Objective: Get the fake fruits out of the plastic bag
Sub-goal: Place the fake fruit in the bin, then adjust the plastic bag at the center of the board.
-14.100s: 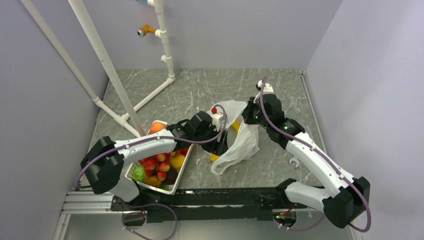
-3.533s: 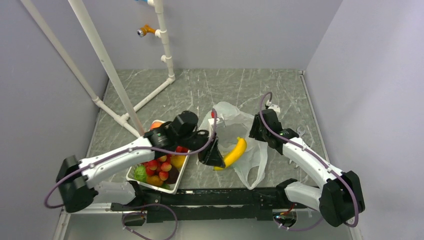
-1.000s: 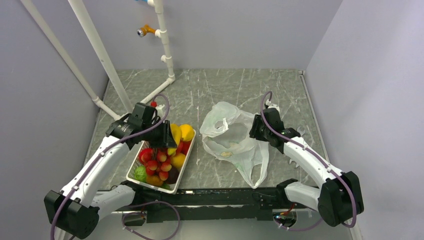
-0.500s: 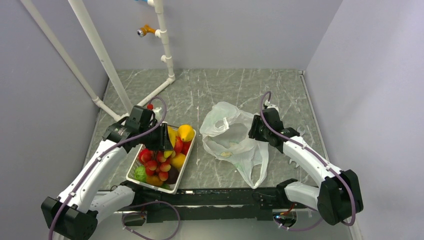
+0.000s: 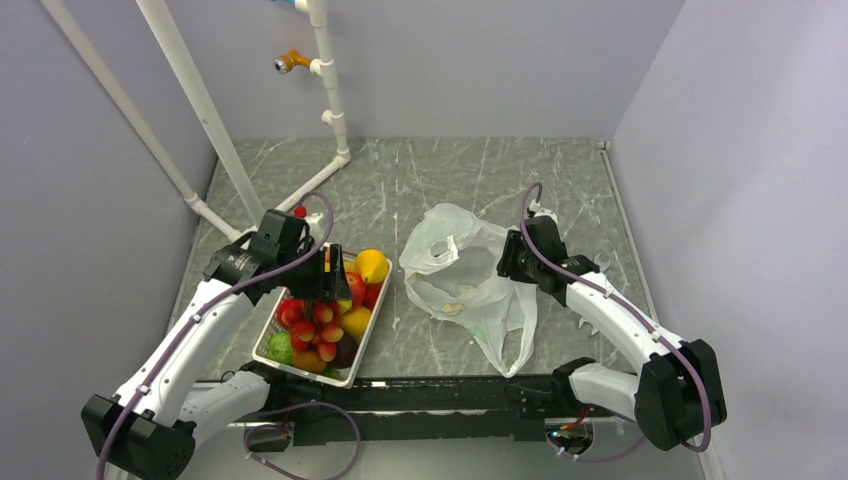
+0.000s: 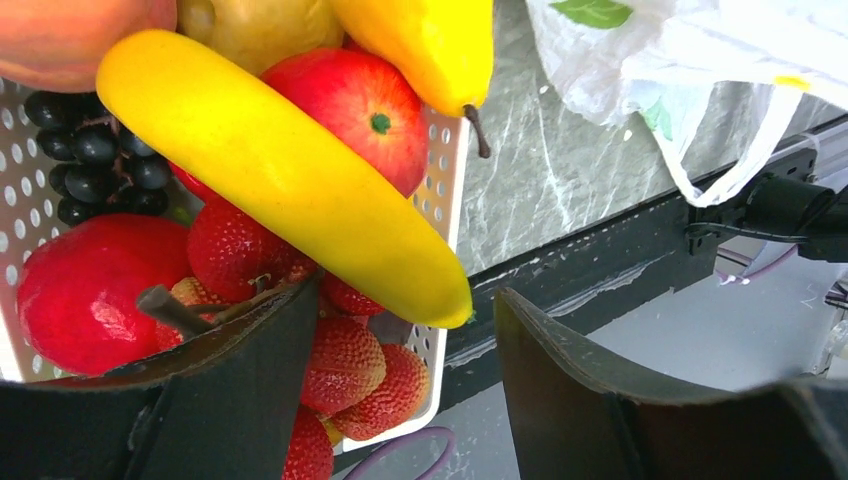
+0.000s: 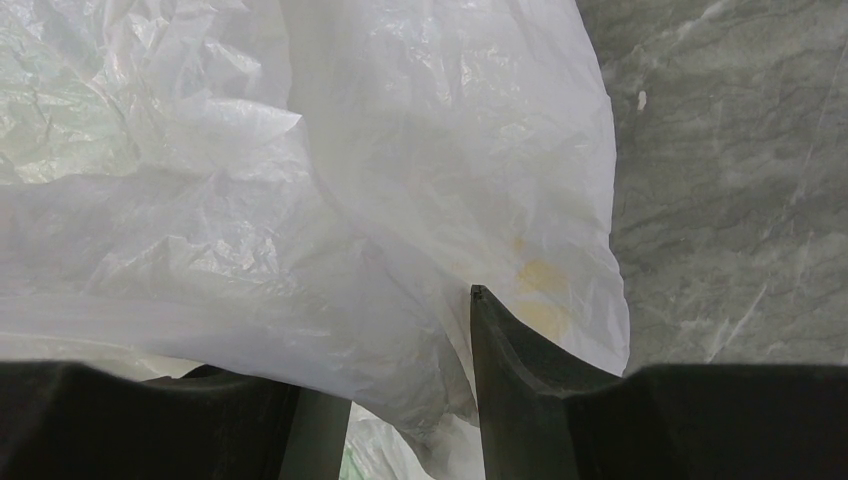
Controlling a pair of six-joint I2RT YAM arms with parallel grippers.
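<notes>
The yellow banana (image 6: 280, 170) lies across the fruit in the white mesh basket (image 5: 312, 377). My left gripper (image 6: 405, 330) hovers just over it with jaws wide apart, touching nothing; from above it (image 5: 325, 280) covers most of the banana. The yellow-orange fruit (image 5: 371, 265), red strawberries (image 5: 318, 325) and green fruit (image 5: 279, 347) are in the basket too. The plastic bag (image 5: 455, 270) lies slack on the table, with no fruit showing in it. My right gripper (image 7: 400, 350) is at the bag's right edge, jaws apart, with a fold of bag (image 7: 300, 200) draped between them.
A red apple (image 6: 365, 105), a peach and dark grapes (image 6: 95, 160) also fill the basket. A white pipe frame (image 5: 250, 215) stands at the back left, close behind the left arm. The table's near edge has a black rail (image 5: 450, 395).
The left gripper carried the banana from the bag over to the basket and has opened, leaving it on the other fruit. The bag dropped flat. The right arm moved down and its gripper opened.
</notes>
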